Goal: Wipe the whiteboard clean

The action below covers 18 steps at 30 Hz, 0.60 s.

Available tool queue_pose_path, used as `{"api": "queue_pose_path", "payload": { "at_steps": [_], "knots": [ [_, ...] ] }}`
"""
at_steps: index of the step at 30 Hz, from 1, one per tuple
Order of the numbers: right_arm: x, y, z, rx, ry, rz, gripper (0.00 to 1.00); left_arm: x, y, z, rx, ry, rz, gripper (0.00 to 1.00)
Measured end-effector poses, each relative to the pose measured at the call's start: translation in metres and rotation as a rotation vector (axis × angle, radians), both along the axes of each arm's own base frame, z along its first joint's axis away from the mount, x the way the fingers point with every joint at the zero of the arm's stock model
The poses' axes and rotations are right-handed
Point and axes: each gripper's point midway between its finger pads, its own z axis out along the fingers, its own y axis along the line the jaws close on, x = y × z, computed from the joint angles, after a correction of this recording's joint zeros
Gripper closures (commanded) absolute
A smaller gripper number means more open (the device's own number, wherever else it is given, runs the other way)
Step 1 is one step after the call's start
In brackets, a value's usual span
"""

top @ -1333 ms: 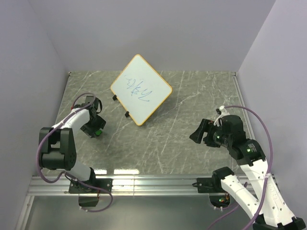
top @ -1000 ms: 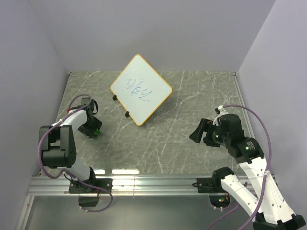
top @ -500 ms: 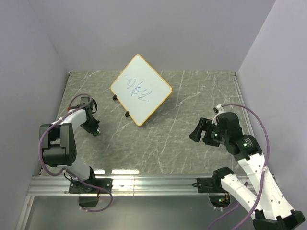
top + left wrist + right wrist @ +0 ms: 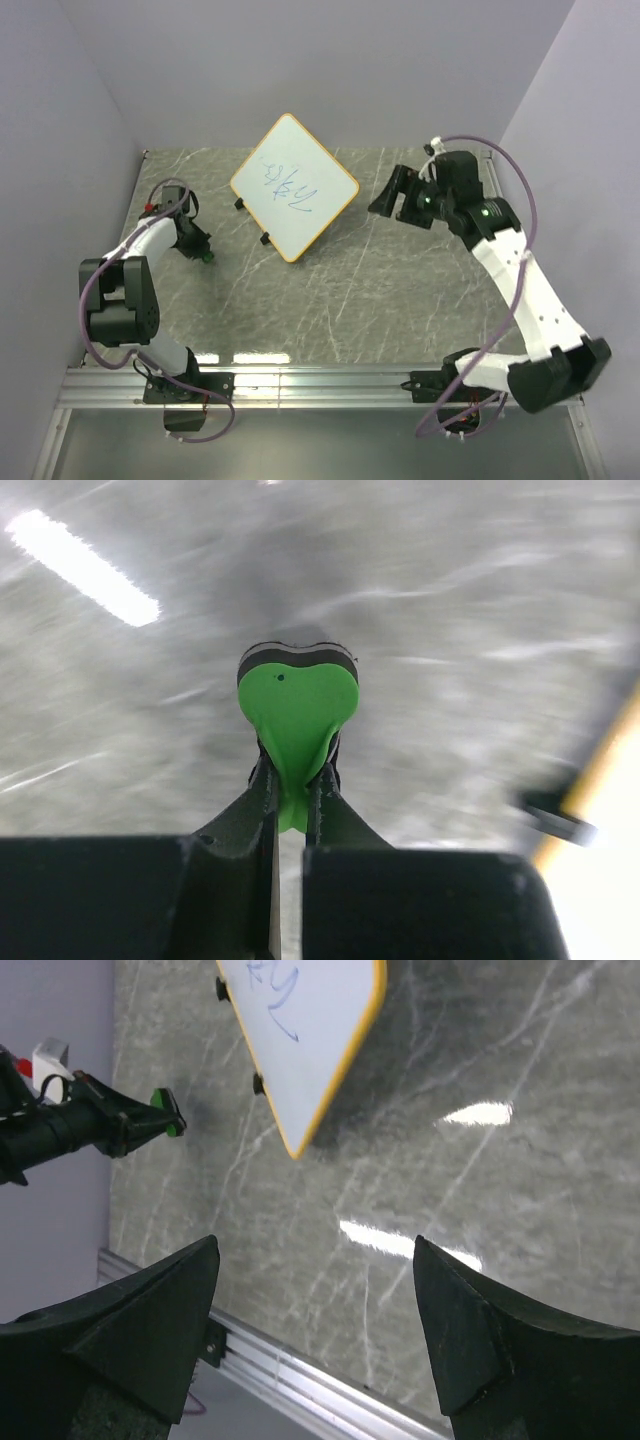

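Left claw [image 4: 290, 777] pinching eraser [image 4: 297, 705], right claw [image 4: 389, 199] gaping near whiteboard [image 4: 318, 178]

The left tool [image 4: 290, 785] pinches a green eraser [image 4: 297, 702].

Grey marble-look tabletop [image 4: 400, 300], pale veins, glossy finish. Bright streaks [image 4: 478, 1114] on it look like overhead light reflecting. Plain lavender walls [image 4: 380, 60] on left, back and right. Aluminium rail [image 4: 320, 383] runs along the near edge. Dull grey surface [image 4: 300, 445] below it, possibly floor, can't tell.
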Motion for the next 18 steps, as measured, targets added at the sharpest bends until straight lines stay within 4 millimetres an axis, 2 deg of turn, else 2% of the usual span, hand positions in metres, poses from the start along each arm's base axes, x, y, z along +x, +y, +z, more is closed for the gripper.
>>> {"api": "queue_pose_path", "payload": {
  "at_steps": [4, 6, 9, 11, 14, 18],
  "knots": [
    [0.039, 0.020, 0.001, 0.024, 0.007, 0.032, 0.15, 0.038, -0.027, 0.036, -0.055, -0.130, -0.098, 1.00],
    [0.056, 0.028, -0.009, 0.024, 0.032, 0.041, 0.15, 0.056, -0.049, 0.057, -0.079, -0.195, -0.167, 1.00],
    [0.079, 0.037, -0.033, 0.012, 0.089, 0.048, 0.15, 0.084, -0.096, 0.088, -0.129, -0.297, -0.293, 1.00],
    [0.090, 0.040, -0.049, -0.003, 0.126, 0.048, 0.16, 0.096, -0.124, 0.101, -0.169, -0.341, -0.363, 1.00],
    [0.106, 0.044, -0.060, -0.019, 0.148, 0.046, 0.15, 0.108, -0.165, 0.111, -0.229, -0.367, -0.456, 1.00],
    [0.139, 0.054, -0.052, -0.021, 0.110, 0.051, 0.16, 0.119, -0.213, 0.121, -0.276, -0.385, -0.555, 1.00]
  ]
}}
